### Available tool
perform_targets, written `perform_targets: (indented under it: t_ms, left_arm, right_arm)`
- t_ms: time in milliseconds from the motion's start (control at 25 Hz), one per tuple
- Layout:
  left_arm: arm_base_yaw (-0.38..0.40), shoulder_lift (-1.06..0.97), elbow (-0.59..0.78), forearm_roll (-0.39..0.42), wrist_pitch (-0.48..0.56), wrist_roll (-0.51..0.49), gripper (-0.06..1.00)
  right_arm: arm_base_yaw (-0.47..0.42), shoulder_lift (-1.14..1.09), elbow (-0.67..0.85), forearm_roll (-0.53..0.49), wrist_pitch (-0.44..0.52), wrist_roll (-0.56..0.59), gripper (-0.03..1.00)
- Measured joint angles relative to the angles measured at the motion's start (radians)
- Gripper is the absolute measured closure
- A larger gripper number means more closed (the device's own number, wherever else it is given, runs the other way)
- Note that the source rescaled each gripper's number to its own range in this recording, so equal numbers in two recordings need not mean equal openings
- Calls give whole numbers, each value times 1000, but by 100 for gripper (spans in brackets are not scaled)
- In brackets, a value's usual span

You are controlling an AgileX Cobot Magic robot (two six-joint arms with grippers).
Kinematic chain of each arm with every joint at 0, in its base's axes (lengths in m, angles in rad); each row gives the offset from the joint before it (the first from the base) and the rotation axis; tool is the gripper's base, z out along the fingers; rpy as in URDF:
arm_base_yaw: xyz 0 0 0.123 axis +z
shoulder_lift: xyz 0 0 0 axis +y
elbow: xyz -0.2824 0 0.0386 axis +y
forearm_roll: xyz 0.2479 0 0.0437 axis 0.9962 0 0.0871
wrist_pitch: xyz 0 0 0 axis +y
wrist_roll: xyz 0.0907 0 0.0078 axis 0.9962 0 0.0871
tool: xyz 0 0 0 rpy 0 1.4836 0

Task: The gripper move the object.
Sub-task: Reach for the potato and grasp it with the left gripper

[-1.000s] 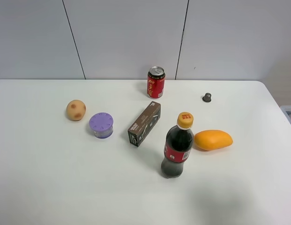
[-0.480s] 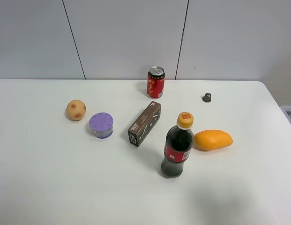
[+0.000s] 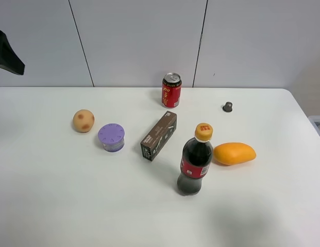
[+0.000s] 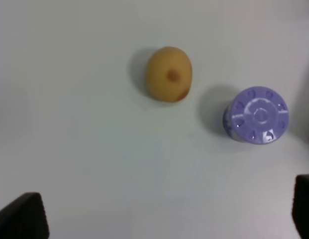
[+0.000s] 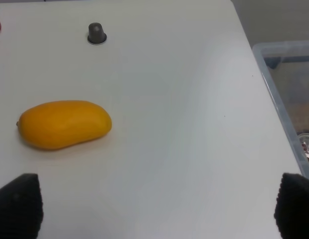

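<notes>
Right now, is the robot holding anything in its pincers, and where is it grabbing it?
No, nothing is held. The left pincer is open, and the potato lies free on the table. The right pincer is open too, empty.

The potato (image 3: 83,121) lies toward the tabletop's (image 3: 56,206) left edge, with the lidded tub (image 3: 111,137) just right of it. The can (image 3: 171,90) stands at the far edge, and the mango (image 3: 234,153) lies right of the bottle (image 3: 195,160).

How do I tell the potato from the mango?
The potato is small and round; the mango is larger and elongated. The potato is dull tan with brown spots; the mango is plain bright orange. The potato lies left, beside the purple tub; the mango right, beside the bottle. Both lie loose on the table.
</notes>
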Motion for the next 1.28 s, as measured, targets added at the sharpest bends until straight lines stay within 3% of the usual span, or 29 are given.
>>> perform_targets:
  t_ms: [360,680,1000,1280]
  left_arm:
    - [0,199,-1,-77,-118,28,-6]
    - [-16,375,-1,-75,-184,52,-6]
    - [-107,552,-2,-75,-339,84,-6]
    - [-118,647,-2,-77,-427,87,-6]
  right_arm:
    - [0,0,0,0,0,0,-3]
    - [0,0,0,0,0,0,-3]
    - [0,0,0,0,0,0,-3]
    - [0,0,0,0,0,0,-3]
